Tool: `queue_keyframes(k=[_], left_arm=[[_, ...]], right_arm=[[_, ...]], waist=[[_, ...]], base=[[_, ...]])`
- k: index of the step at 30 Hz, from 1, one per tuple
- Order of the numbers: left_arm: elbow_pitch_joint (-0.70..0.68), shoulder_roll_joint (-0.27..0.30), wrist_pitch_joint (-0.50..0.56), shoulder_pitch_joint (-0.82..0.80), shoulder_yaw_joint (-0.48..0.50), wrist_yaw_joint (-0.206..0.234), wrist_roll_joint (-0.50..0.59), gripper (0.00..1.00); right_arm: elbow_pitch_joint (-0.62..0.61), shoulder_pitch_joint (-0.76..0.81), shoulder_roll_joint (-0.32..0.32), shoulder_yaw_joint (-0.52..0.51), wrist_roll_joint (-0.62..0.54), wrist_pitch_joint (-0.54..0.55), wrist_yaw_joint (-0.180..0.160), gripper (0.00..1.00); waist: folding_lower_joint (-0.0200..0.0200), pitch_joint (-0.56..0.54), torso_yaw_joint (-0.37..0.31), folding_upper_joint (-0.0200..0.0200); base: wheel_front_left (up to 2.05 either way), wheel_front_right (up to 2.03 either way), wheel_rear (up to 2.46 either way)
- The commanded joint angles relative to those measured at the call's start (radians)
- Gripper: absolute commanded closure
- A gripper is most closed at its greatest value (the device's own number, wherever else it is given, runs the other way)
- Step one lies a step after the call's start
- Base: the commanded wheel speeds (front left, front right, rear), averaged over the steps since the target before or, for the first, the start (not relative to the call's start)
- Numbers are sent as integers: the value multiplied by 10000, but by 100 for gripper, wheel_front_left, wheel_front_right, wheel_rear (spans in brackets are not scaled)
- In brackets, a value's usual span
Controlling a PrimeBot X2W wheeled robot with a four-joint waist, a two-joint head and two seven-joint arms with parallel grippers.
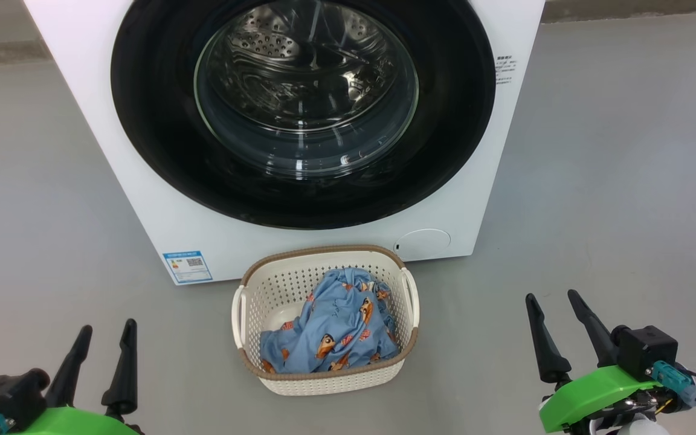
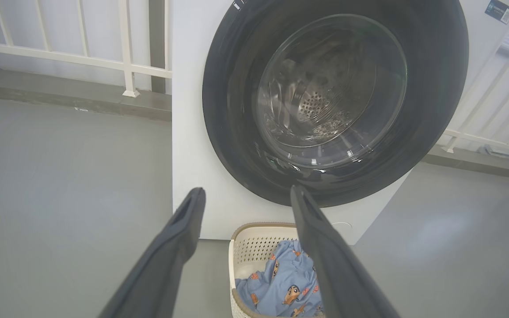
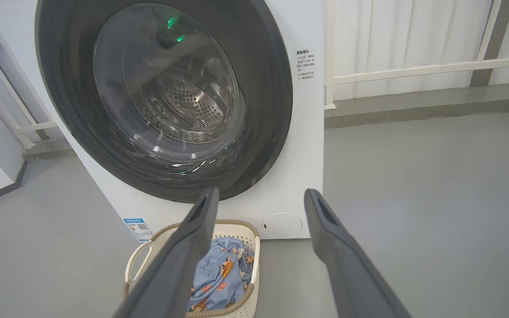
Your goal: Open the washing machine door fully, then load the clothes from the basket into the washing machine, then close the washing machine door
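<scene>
The white washing machine [image 1: 142, 199] [image 2: 192, 145] [image 3: 301, 145] stands ahead with its round black washing machine door [image 1: 154, 121] [image 2: 223, 110] [image 3: 267, 88] shut flat against the front; the steel drum shows through the glass. On the floor right in front sits the cream basket [image 1: 275, 284] [image 2: 254, 247] [image 3: 245, 229], holding the light-blue printed clothes [image 1: 330, 326] [image 2: 281, 282] [image 3: 219, 274]. My left gripper [image 1: 108, 330] [image 2: 245, 191] hovers open at the lower left, well short of the basket. My right gripper [image 1: 552, 297] [image 3: 261, 191] is open at the lower right, nothing between its fingers.
Grey floor spreads on both sides of the machine. A white railing [image 2: 126, 66] [image 3: 413, 70] on a low grey kerb runs behind it. A blue label sticker [image 1: 188, 266] and a round white cap [image 1: 423, 241] mark the machine's lower front.
</scene>
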Motion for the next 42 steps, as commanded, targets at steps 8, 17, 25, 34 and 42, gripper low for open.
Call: queue_keyframes(k=[8, 17, 25, 34, 42], left_arm=[[-228, 379, -380, -454, 401, -27, 658, 0], [-93, 588, -640, -546, 265, -29, 1680, 0], [72, 651, -640, -534, 127, -29, 1674, 0], [412, 683, -640, -552, -23, -29, 1558, 0], [496, 651, -640, -521, -44, -29, 1559, 0]], right_arm=[[-270, -520, -108, 282, -908, -356, 14, 0], [-200, -588, -120, 285, -1575, -611, 16, 0], [-86, -656, -120, 229, -1552, -611, 16, 0], [-102, -682, -120, 210, -1537, -611, 16, 0], [-106, -693, -120, 172, -1476, -611, 16, 0]], waist=[[0, -74, 6, -1], [0, -140, 53, -1], [0, -112, 60, -1], [0, -113, 66, -1], [0, -148, 108, -1]], base=[[0, 0, 0], [0, 0, 0], [0, 0, 0], [0, 0, 0], [0, 0, 0]])
